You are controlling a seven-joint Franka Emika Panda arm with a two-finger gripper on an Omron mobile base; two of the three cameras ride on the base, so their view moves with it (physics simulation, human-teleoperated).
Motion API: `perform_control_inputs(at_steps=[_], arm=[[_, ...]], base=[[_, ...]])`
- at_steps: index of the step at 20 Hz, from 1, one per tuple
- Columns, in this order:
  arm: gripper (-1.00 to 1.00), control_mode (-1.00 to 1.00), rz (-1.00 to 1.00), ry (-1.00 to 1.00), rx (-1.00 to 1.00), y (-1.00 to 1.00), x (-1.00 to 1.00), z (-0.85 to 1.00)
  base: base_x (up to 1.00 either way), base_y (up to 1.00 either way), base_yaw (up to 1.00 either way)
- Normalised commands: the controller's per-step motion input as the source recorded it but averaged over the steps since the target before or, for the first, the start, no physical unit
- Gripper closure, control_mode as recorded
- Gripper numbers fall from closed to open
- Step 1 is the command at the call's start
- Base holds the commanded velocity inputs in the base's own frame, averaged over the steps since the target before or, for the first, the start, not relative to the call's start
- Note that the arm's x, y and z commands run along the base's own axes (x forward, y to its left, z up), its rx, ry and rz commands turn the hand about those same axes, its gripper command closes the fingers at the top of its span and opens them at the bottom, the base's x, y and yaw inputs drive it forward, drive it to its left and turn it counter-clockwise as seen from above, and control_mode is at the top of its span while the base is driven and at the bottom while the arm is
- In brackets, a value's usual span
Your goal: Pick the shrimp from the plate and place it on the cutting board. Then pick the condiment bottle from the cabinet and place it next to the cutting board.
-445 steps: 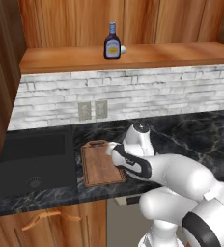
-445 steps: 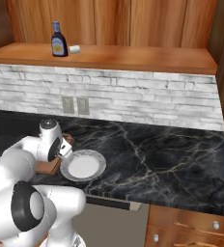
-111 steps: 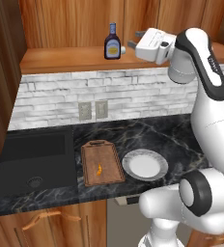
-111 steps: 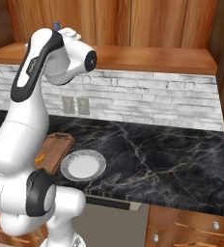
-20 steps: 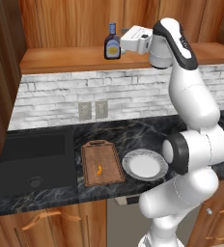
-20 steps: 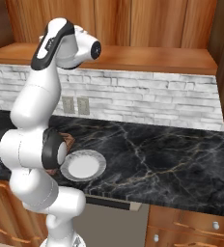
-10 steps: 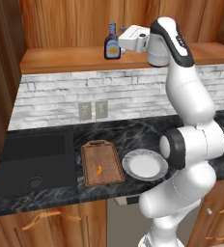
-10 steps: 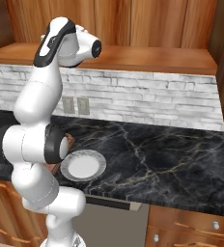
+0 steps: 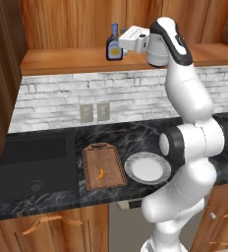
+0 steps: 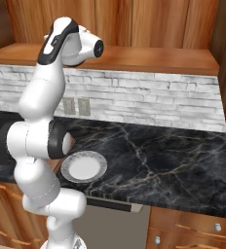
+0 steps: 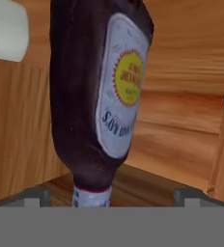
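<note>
The dark-brown condiment bottle (image 9: 114,44) stands on the cabinet's open ledge (image 9: 62,60). My gripper (image 9: 122,46) is level with it and just to its right, open. In the hand view, which is rolled over, the bottle (image 11: 97,96) looms large between the two fingertips (image 11: 34,195), with a gap on each side and its label facing the camera. Down on the counter the tiny orange shrimp (image 9: 100,172) lies on the wooden cutting board (image 9: 106,153). The white-grey plate (image 9: 147,169) sits bare just right of the board and also appears beside my arm (image 10: 84,167).
A small white block (image 11: 7,29) sits on the ledge close to the bottle. A dark sink (image 9: 37,160) lies left of the board. Black marble counter (image 10: 163,155) stretches right of the plate. Two wall outlets (image 9: 95,112) sit on the brick backsplash.
The hand has crept left along the ledge, closing the gap to the bottle. Bottle, board, shrimp and plate have stayed in place.
</note>
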Motion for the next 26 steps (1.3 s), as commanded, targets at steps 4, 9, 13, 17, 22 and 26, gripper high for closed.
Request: perform_control_inputs(at_steps=[4, 9, 13, 17, 22, 26], arm=[[-1.0, -1.0, 0.0, 0.0, 0.0, 0.06, 0.2, -0.01], [-1.0, -1.0, 0.0, 0.01, 0.0, 0.06, 0.2, 0.0], [-1.0, -1.0, 0.0, 0.01, 0.0, 0.05, 0.18, 0.0], [-1.0, -1.0, 0.0, 0.01, 0.0, 0.02, 0.15, 0.0], [1.0, -1.0, 0.0, 0.0, 0.0, 0.03, 0.02, 0.0], [1.0, -1.0, 0.0, 0.0, 0.0, 0.0, 0.0, 0.0]], base=[[0.0, 0.0, 0.0], [0.0, 0.0, 0.0], [0.0, 0.0, 0.0], [0.0, 0.0, 0.0], [0.0, 0.0, 0.0], [0.0, 0.0, 0.0]])
